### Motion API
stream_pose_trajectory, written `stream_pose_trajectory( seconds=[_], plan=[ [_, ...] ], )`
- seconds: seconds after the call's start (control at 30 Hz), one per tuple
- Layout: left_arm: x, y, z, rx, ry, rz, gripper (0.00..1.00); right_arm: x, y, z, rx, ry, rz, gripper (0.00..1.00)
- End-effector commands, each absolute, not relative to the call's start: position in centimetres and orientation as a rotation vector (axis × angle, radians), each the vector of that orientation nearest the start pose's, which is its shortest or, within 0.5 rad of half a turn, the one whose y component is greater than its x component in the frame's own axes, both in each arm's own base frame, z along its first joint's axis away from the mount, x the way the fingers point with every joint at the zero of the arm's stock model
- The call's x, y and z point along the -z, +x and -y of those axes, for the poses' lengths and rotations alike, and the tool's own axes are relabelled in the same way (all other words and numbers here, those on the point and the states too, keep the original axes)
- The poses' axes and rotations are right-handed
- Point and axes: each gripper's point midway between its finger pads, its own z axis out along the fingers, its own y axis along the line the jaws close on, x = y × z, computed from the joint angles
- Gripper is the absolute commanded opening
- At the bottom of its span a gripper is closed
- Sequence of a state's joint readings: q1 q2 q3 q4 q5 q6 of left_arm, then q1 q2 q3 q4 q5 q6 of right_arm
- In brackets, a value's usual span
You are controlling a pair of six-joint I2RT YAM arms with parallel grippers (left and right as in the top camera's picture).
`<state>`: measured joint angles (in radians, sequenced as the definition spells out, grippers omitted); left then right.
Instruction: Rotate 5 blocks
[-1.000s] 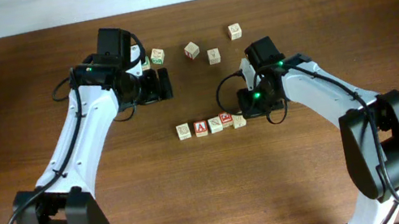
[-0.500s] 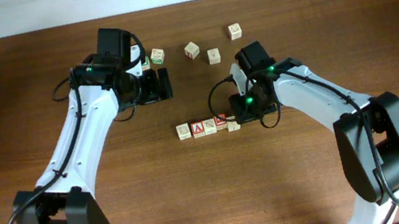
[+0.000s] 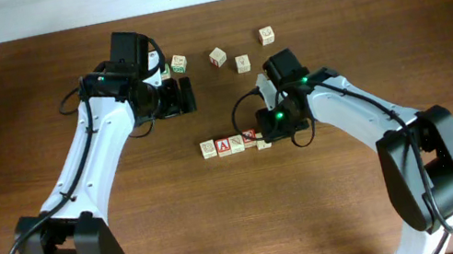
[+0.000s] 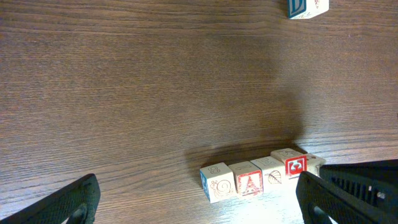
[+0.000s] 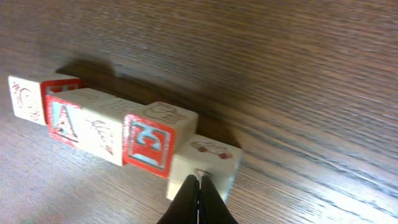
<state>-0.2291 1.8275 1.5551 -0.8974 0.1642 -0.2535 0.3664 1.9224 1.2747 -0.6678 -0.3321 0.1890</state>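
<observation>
Five blocks lie in a row mid-table: a beige snail block [image 3: 208,149] [image 4: 217,182] with a blue side, a red "A" block [image 3: 226,146] [image 5: 65,115], a plain leaf block [image 5: 102,134], a red-bordered block [image 3: 250,137] [image 5: 152,143] and a beige car block [image 3: 264,144] [image 5: 205,168]. The car block sits slightly out of line, nearer the front. My right gripper [image 3: 267,133] [image 5: 199,183] is shut, with its tips pressed against the car block's face. My left gripper [image 3: 186,95] [image 4: 205,208] hangs open behind the row, holding nothing.
Further back lie loose cubes: a green-printed cube [image 3: 179,63], a red-marked cube [image 3: 218,56], a pale cube [image 3: 242,63] and another pale cube [image 3: 266,35]. A blue-printed cube [image 4: 306,7] shows at the top of the left wrist view.
My right gripper, still shut, has moved left against the row's right end. The three right-hand blocks have slid left and closed up. The left arm has not moved.
</observation>
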Motion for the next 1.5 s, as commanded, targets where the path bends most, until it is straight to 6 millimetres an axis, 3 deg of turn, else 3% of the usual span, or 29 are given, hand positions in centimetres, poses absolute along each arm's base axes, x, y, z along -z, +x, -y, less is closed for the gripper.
stream_pose_trajectory(
  seconds=[0.0, 0.27, 0.43, 0.53, 0.63, 0.77, 0.9, 1.13, 1.47],
  plan=[
    [-13.3, 41.5, 12.7, 0.344, 0.024, -2.779, 0.99, -3.0, 35.1, -20.3, -0.600, -0.303, -2.930, 0.04],
    [-13.3, 41.5, 12.7, 0.344, 0.024, -2.779, 0.99, -3.9, 35.9, -20.4, -0.601, -0.302, -2.904, 0.04],
    [-13.3, 41.5, 12.7, 0.344, 0.024, -2.779, 0.99, -8.1, 37.7, -19.0, -0.551, -0.217, -2.927, 0.04],
    [-13.3, 41.5, 12.7, 0.344, 0.024, -2.779, 0.99, -7.3, 36.3, -17.3, -0.448, -0.080, -3.022, 0.04],
    [-13.3, 41.5, 12.7, 0.344, 0.024, -2.779, 0.99, -5.9, 33.6, -16.6, -0.398, 0.021, -3.136, 0.04],
    [-13.3, 41.5, 12.7, 0.344, 0.024, -2.779, 0.99, -3.7, 30.7, -16.5, -0.377, 0.014, -3.225, 0.04],
    [-13.3, 41.5, 12.7, 0.344, 0.024, -2.779, 0.99, -2.0, 29.6, -17.1, -0.374, -0.030, -3.230, 0.04],
    [-13.3, 41.5, 12.7, 0.344, 0.024, -2.779, 0.99, -0.9, 30.7, -18.1, -0.410, -0.029, -3.154, 0.05],
    [-13.3, 41.5, 12.7, 0.344, 0.024, -2.779, 0.99, -1.0, 32.3, -19.1, -0.445, -0.059, -3.073, 0.04]
  ],
)
